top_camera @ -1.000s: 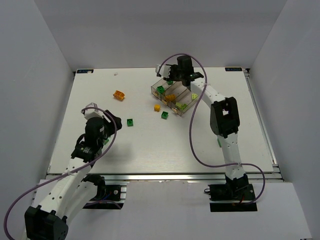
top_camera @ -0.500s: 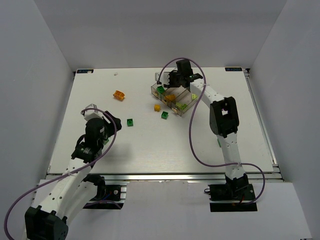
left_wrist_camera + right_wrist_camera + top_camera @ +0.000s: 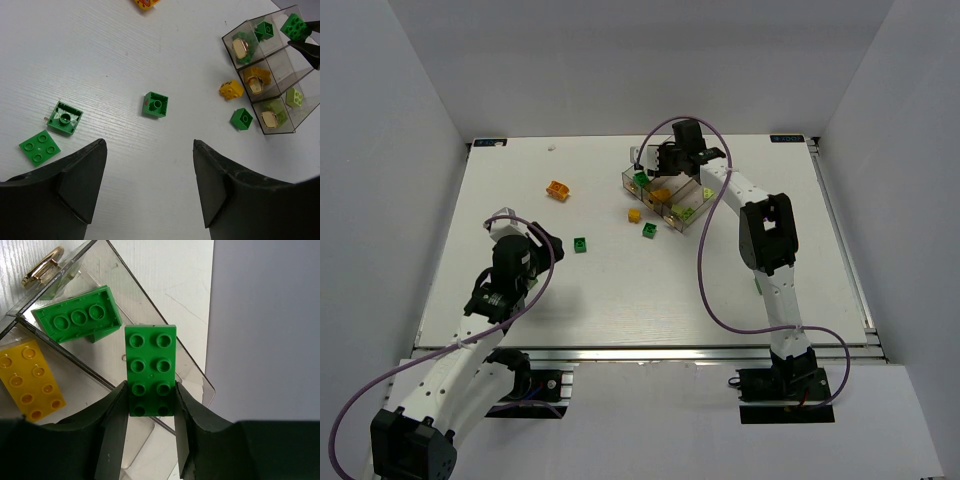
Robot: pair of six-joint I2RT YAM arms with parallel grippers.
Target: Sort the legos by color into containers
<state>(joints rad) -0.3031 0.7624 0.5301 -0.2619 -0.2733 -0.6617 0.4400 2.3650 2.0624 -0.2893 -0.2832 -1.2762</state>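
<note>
Right now my right gripper (image 3: pixel 150 396) is clamped on a green two-by-four brick (image 3: pixel 150 362), holding it over the end bin of the clear containers (image 3: pixel 626 181), the bin with another green piece in it; the containers sit near the table's (image 3: pixel 620 290) far edge, a little right of its middle. My left gripper (image 3: pixel 148 152) hangs with its jaws wide apart over the table's left half, above three loose green legos (image 3: pixel 155 104). A yellow brick (image 3: pixel 231 89) and a small green brick (image 3: pixel 242 118) lie just beside the containers, and an orange brick (image 3: pixel 558 190) lies toward the far left corner.
</note>
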